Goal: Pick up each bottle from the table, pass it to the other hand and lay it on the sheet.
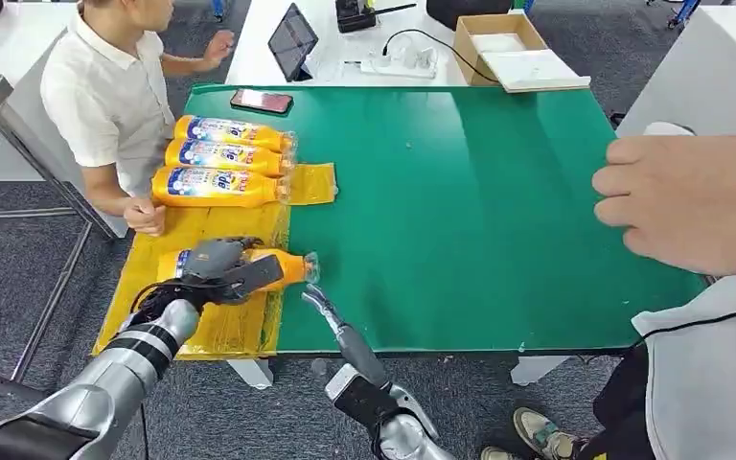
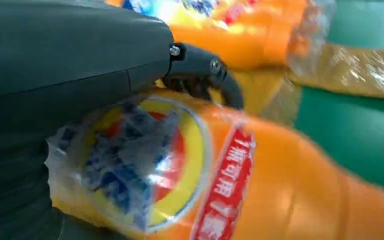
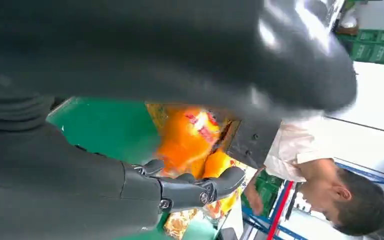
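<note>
Holding: left hand (image 1: 218,268) wraps a lying orange bottle (image 1: 287,268) over the near part of the yellow sheet (image 1: 240,321), cap toward the green surface (image 1: 460,211)
Grip close up: dark fingers (image 2: 215,80) curl over the bottle's labelled body (image 2: 260,190)
Right hand: (image 1: 321,305) hangs at the surface's near edge, just right of the bottle's cap, fingers apart and holding nothing
Laid bottles: three (image 1: 220,158) lie side by side on the sheet's far part, caps toward the green
Box: open cardboard box (image 1: 498,43) on the far white table, a white tray in it
Phone: (image 1: 261,101) on the far green edge
People: one in white (image 1: 105,96) at the left; another's hand (image 1: 690,196) at the right
</note>
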Robot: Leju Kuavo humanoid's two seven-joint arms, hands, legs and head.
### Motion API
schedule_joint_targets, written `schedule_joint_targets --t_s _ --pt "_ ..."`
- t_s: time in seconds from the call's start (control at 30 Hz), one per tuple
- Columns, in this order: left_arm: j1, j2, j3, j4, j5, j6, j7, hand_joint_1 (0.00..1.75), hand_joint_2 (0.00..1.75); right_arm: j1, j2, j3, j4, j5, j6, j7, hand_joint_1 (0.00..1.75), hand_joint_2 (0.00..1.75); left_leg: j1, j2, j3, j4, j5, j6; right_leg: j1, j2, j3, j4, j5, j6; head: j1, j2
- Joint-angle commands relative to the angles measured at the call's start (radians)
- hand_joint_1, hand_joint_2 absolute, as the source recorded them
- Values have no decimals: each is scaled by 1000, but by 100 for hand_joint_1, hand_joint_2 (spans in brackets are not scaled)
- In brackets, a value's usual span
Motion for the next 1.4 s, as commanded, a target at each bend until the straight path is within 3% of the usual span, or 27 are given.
schedule_joint_targets --t_s 0.03,0.57,0.7,0.93,0.97,1.0,1.03,1.13,1.27,1.37,1.4 --pt "32 -7 -11 83 19 -32 -18 0 175 -37 -3 -10 82 -5 6 -6 0 0 0 1 3 -2 0 -1 0 0 3 -1 0 -1 0 0" --pt "32 -7 -11 83 19 -32 -18 0 175 -37 -3 -10 82 -5 6 -6 0 0 0 2 3 -2 0 -1 0 1 3 -1 0 -1 0 0" --pt "61 10 -82 -36 1 -26 -36 0 175 -28 -12 -14 77 -8 5 -9 0 0 0 1 2 -1 0 -1 0 0 2 -1 0 -1 0 0" --pt "117 44 -101 -207 87 -42 -53 0 175 -21 -16 -23 77 -7 3 -14 0 0 1 1 2 -2 0 -2 1 0 3 -2 0 -2 0 0" --pt "130 42 -82 -233 124 -31 -71 0 175 -22 -16 -25 77 -6 0 -15 0 0 0 1 2 -1 0 -2 1 0 2 -1 0 -2 0 0" --pt "208 -74 58 -343 274 -151 -211 0 175 -18 -17 -24 78 -6 1 -16 0 0 0 1 1 -1 0 -1 0 0 1 -1 0 -1 0 0" --pt "276 -36 197 -464 651 -199 -261 0 175 -13 -17 -22 87 -8 -3 -20 0 0 1 1 2 -1 -1 -2 1 0 2 -1 0 -2 0 0" --pt "348 -12 182 -605 803 -188 -196 0 175 -13 -15 -13 105 -11 -12 -33 0 0 0 4 2 -2 -1 -1 1 3 2 -2 0 -2 0 0" --pt "353 -4 162 -610 873 -214 -227 0 175 -18 -17 -9 108 -14 -11 -38 0 0 0 4 -3 -1 -1 -1 0 3 -4 -1 0 -1 0 0" --pt "355 -9 155 -628 887 -201 -234 0 175 -15 -20 -11 103 -15 -13 -38 0 0 2 5 2 -3 -3 -4 3 1 1 -2 -2 -4 0 0" --pt "357 -10 152 -636 892 -195 -234 0 175 -13 -21 -11 100 -15 -14 -38 0 0 1 1 -4 -1 -1 -2 2 -1 -4 -1 -1 -2 0 0"
